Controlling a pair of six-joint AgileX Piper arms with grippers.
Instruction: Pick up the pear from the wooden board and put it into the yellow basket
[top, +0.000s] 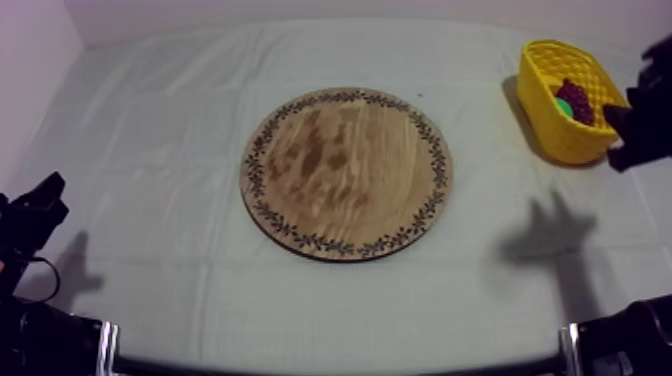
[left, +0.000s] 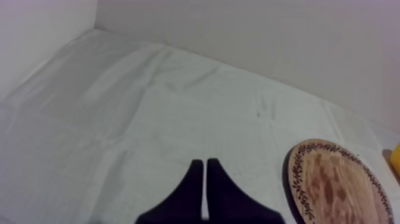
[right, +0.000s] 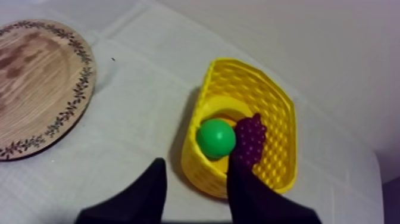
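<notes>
The green pear (right: 216, 138) lies inside the yellow basket (right: 280, 101) beside a purple bunch of grapes (right: 250, 140). My right gripper (right: 198, 164) hovers open high over the basket's right end, nothing between its fingers. From above, the basket (top: 545, 110) stands at the far right with the grapes (top: 577, 102) and a bit of the pear (top: 562, 104) showing; the right gripper (top: 625, 135) is at its right side. The round wooden board (top: 346, 172) at mid-table is bare. My left gripper (top: 45, 195) rests low at the left, its fingers (left: 205, 162) together as a wedge.
Grey-white cloth covers the whole table, with wide bare stretches left of the board (left: 339, 184) and between the board (right: 36, 83) and the basket. A wall runs along the far edge. The arm bases sit at the near corners.
</notes>
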